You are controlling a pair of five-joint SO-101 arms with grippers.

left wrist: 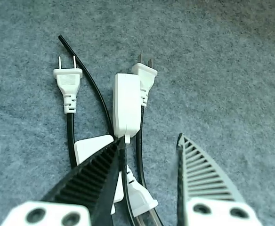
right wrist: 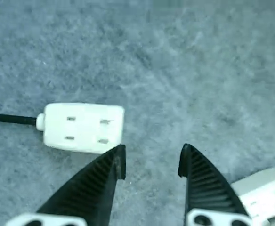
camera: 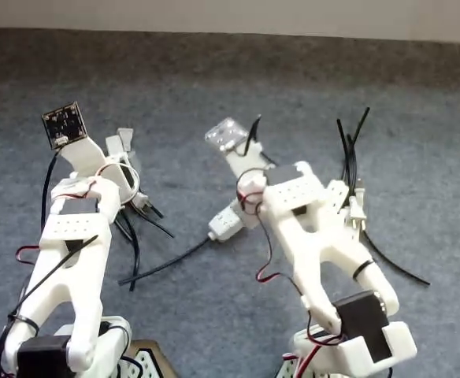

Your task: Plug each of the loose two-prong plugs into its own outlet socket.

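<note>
The left gripper hung with its jaws apart over the carpet, where a loose plug lay near a white socket block. The right gripper, also spread, hovered just beside another socket.

socket between two plugs, outlet just beside right pincer

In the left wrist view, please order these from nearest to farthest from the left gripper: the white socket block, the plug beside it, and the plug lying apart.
1. The white socket block: at the dark fingertip of the left gripper.
2. The plug beside it: by the block's far end.
3. The plug lying apart: past the black cable, on the dark finger's side.
</note>
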